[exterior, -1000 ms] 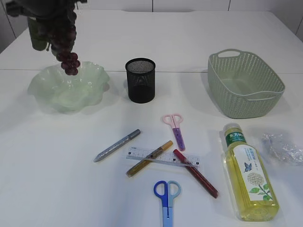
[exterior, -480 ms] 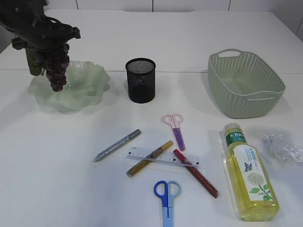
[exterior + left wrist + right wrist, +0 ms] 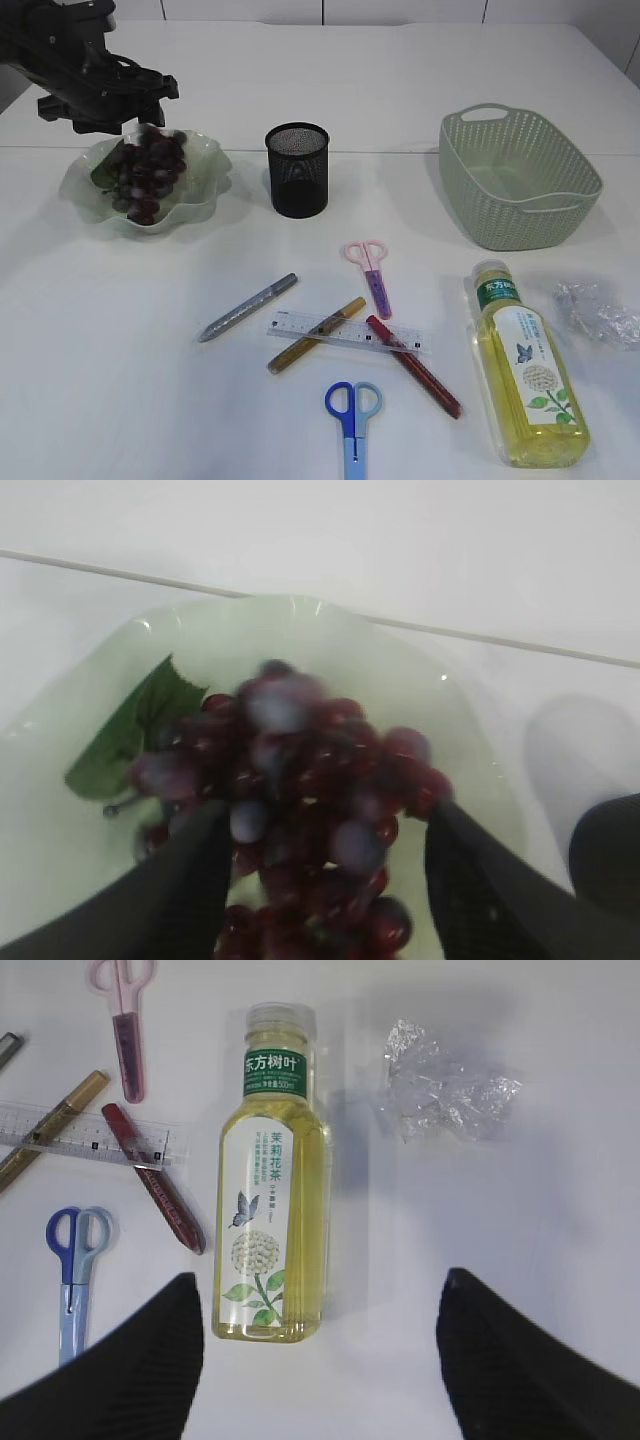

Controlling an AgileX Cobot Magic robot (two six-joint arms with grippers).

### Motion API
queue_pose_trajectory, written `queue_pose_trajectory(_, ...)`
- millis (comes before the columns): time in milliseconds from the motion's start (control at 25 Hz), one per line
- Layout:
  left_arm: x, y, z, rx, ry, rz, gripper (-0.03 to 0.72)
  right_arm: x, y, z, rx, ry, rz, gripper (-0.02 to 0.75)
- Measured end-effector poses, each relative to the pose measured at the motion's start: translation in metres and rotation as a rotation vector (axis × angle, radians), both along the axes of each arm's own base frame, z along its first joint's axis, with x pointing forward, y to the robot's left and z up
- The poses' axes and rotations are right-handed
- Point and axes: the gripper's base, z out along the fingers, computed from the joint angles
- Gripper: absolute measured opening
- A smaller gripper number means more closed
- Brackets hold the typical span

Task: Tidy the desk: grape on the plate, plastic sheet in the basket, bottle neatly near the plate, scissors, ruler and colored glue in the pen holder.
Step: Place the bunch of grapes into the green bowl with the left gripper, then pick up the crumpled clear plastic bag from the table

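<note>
In the exterior view we see the grape (image 3: 145,172) lying in the plate (image 3: 205,200) under the left claw (image 3: 105,100). The left wrist view shows its jaws spread, clear of the fruit. In the right wrist view the right claw (image 3: 320,1360) gapes wide above the bottle (image 3: 272,1185).

Far left, the wavy translucent pale-green plate (image 3: 205,190) looks glossy; the black mesh metal pen holder (image 3: 297,170) matt; the sage-green woven-look plastic basket (image 3: 520,190) dull.

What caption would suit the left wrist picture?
Open fingers flank a grape bunch lying with its leaf in the pale green plate.
</note>
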Motion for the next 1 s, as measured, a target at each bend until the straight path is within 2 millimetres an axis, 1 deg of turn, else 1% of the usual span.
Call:
queue_pose_trajectory(120, -0.002, 0.0, 0.007, -0.005, -0.008, 0.003, 0.475, 0.0, 0.0, 0.0, 0.0, 0.0, 0.0, 0.564)
queue_pose_trajectory(240, -0.007, 0.001, 0.023, -0.01, -0.028, 0.006, 0.482, -0.001, 0.0, -0.001, -0.008, 0.01, 0.002, 0.564)
queue_pose_trajectory(360, -0.017, 0.003, 0.042, 0.0, -0.01, 0.012, 0.477, -0.001, -0.005, -0.004, -0.06, 0.037, 0.009, 0.564)
queue_pose_trajectory(400, -0.021, 0.003, 0.047, 0.015, 0.006, 0.009, 0.47, 0.001, -0.006, -0.006, -0.081, 0.051, 0.011, 0.564)
queue_pose_trajectory(520, -0.041, 0.003, 0.073, 0.078, 0.051, -0.031, 0.43, 0.007, -0.011, -0.013, -0.133, 0.094, 0.018, 0.564)
queue_pose_trajectory(640, -0.065, 0.003, 0.1, 0.139, 0.094, -0.081, 0.402, 0.01, -0.012, -0.017, -0.141, 0.115, 0.014, 0.563)
queue_pose_trajectory(720, -0.079, 0.004, 0.114, 0.179, 0.122, -0.123, 0.393, 0.013, -0.012, -0.018, -0.141, 0.115, 0.01, 0.564)
queue_pose_trajectory(800, -0.092, 0.006, 0.121, 0.212, 0.18, -0.166, 0.389, 0.017, -0.013, -0.019, -0.142, 0.12, 0.008, 0.564)
queue_pose_trajectory(920, -0.104, 0.007, 0.118, 0.251, 0.301, -0.234, 0.386, 0.026, -0.013, -0.026, -0.14, 0.137, 0.007, 0.564)
queue_pose_trajectory(1000, -0.108, 0.007, 0.117, 0.26, 0.343, -0.259, 0.382, 0.034, -0.014, -0.032, -0.141, 0.149, 0.005, 0.564)
